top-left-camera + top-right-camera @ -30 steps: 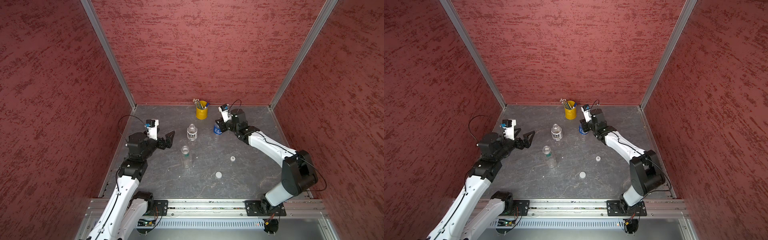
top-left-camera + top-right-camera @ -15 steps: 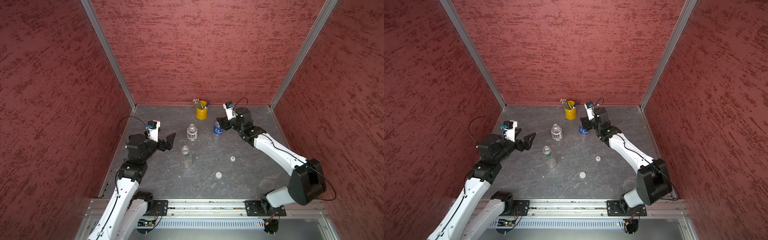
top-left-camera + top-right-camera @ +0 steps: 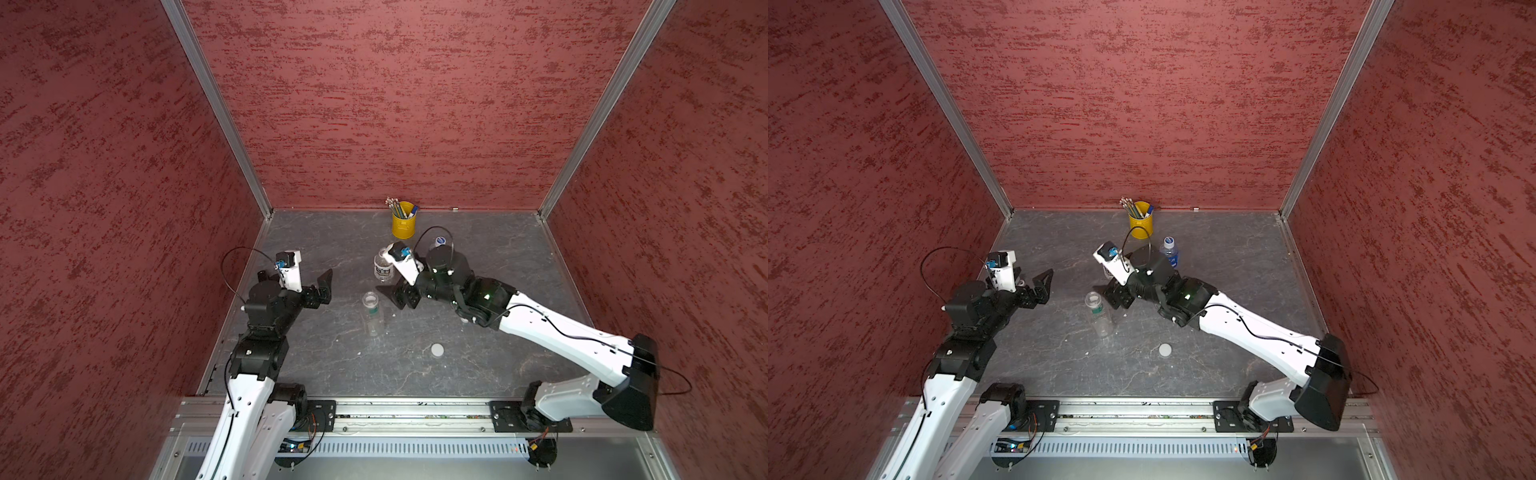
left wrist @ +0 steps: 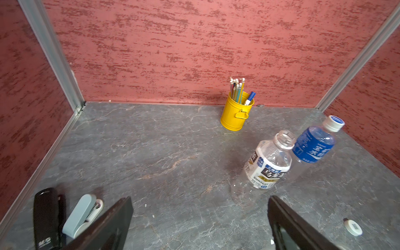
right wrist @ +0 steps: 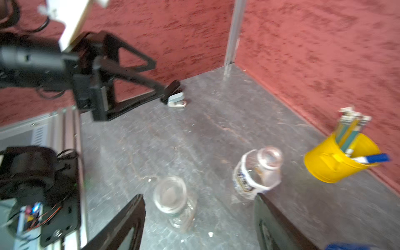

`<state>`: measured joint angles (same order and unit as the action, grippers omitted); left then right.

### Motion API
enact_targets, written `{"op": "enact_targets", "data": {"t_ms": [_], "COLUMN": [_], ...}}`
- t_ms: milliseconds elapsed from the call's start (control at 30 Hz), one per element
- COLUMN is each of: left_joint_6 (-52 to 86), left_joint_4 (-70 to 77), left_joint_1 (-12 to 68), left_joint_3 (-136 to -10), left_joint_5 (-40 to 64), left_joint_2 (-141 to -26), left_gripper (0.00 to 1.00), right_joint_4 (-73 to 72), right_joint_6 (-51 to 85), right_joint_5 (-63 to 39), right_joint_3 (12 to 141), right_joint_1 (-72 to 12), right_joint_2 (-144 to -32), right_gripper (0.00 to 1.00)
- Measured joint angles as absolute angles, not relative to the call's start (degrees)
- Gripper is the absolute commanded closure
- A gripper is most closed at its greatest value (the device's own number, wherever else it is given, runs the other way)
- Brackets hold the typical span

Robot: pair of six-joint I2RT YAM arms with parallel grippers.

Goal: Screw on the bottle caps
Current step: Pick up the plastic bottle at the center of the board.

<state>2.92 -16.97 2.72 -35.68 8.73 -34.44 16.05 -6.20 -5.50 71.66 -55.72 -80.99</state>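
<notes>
Grey, stone-patterned table is seen beneath both arms. The right gripper is held well above the table with its jaws parted and nothing clasped. The clear bottle with a green neck band is stood upright and uncapped just in front of its fingertips; whether it is touched cannot be told. The white-labelled bottle, likewise upright and uncapped, is found just beside that gripper, on the side toward the back wall. The blue-labelled bottle is placed just beside the right wrist, with the blue-and-white cap seated on its neck. The wide white cap is laid flat, well apart from the right gripper, toward the base rail. The left gripper is spread wide and empty. Both labelled bottles are seen well ahead of it, and the small white cap with a dark square mark is laid beyond one of its fingers. A yellow pencil cup is set by the back wall. A black stapler and a pale grey stapler are seen near the left gripper.
</notes>
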Motion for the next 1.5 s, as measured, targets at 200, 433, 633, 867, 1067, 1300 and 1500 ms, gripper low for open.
{"op": "enact_targets", "data": {"t_ms": [200, 433, 633, 867, 1067, 1300, 1500], "left_joint_6": [3.5, 3.6, 3.4, 1.0, -5.2, -18.6, -25.7], "left_joint_4": [-18.4, -19.1, -19.2, -18.0, -11.3, -5.5, 3.6], "left_joint_1": [1.5, 1.5, 1.5, 1.7, 4.8, 21.2, 31.3], "left_joint_3": [-35.7, -35.7, -35.7, -35.6, -32.2, -30.5, -30.5], "left_joint_5": [8.6, 9.3, 11.2, 17.0, 28.7, 34.9, 34.0], "left_joint_2": [-34.5, -34.5, -34.5, -34.9, -34.9, -40.2, -49.9], "left_gripper": [0.00, 0.00, 0.00, 0.00, 0.00, 0.00, 0.00], "right_joint_4": [15.8, 13.1, 11.6, 11.4, 17.6, 29.4, 34.2], "right_joint_6": [-7.2, -8.0, -8.0, -8.0, -7.9, -4.4, 0.1], "right_joint_5": [-6.7, -5.8, -4.6, -2.9, -0.6, 0.2, -1.5], "right_joint_3": [71.9, 72.6, 72.6, 72.3, 71.9, 77.0, 80.3], "right_joint_1": [-59.2, -59.5, -59.5, -59.5, -58.9, -53.4, -50.1], "right_joint_2": [-87.8, -93.2, -94.9, -93.9, -85.4, -72.6, -66.4], "right_gripper": [0.23, 0.34, 0.53, 0.76, 0.76, 0.76, 0.76]}}
